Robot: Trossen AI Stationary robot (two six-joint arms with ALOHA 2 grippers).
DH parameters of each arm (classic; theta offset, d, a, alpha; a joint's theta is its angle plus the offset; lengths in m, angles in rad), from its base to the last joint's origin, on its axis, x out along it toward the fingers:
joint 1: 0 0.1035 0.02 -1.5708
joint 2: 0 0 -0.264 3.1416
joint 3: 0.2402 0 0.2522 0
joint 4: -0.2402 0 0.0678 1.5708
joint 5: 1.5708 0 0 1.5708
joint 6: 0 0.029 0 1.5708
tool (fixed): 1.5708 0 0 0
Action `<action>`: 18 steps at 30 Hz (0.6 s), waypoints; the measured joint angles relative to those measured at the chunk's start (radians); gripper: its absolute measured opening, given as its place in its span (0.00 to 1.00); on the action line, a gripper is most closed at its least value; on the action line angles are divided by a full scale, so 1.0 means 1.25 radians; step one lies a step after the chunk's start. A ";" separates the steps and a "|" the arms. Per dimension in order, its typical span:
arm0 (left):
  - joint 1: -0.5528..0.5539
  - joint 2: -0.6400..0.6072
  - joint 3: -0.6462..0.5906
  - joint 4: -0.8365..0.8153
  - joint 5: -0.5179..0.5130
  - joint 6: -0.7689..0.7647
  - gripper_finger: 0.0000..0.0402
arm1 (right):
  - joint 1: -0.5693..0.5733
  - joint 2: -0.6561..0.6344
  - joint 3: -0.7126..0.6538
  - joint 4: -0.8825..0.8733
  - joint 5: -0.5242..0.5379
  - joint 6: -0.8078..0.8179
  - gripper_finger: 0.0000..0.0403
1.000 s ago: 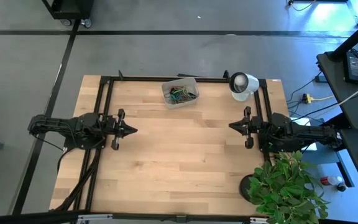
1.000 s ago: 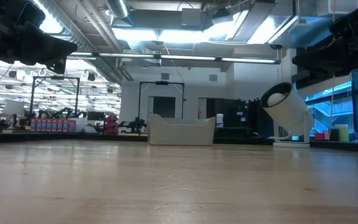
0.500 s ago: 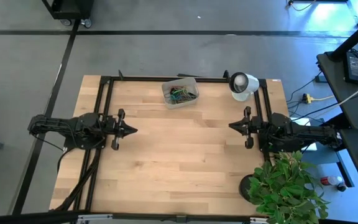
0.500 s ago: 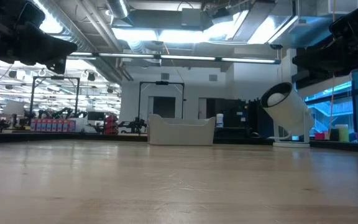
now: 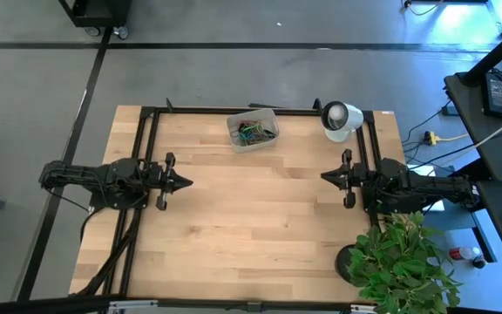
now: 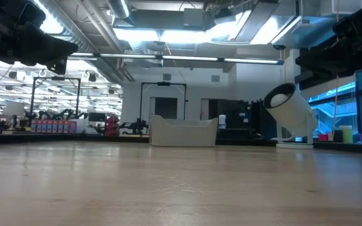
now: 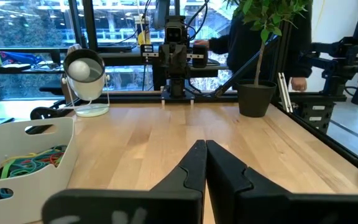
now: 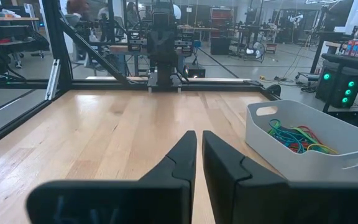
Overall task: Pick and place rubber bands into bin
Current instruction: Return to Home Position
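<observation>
At the far edge of the table (image 5: 251, 235), near its middle, I see the bin (image 5: 235, 135) standing upright, with the rubber bands (image 5: 257, 132) heaped inside in a green, blue, orange and yellow tangle. Just right of it stands a white round object (image 5: 342, 118) with a dark face. The top is pale wood planks in a black frame, with a potted plant (image 5: 399, 262) at the right near corner. The left gripper (image 5: 184, 182) hangs at the left side, fingers pressed together; the right gripper (image 5: 325, 177) faces it, fingers together but for a thin slit, both empty and well apart from the bin. My low view shows a lit workshop behind; the left wrist view shows a person (image 7: 244, 50) in dark clothing beyond the frame
</observation>
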State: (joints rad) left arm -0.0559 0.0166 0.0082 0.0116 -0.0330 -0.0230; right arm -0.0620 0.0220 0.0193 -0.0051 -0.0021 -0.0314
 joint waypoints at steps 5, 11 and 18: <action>0.000 0.000 0.000 0.000 0.000 0.000 0.02 | 0.000 0.000 0.000 0.000 0.000 0.000 0.08; 0.000 0.000 0.000 0.000 0.000 0.000 0.01 | 0.000 0.000 0.000 0.000 0.000 0.000 0.08; 0.000 0.000 0.000 0.000 0.000 0.000 0.01 | 0.000 0.000 0.000 0.000 0.000 0.000 0.08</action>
State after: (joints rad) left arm -0.0559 0.0166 0.0085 0.0116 -0.0330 -0.0231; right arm -0.0622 0.0221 0.0193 -0.0051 -0.0021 -0.0312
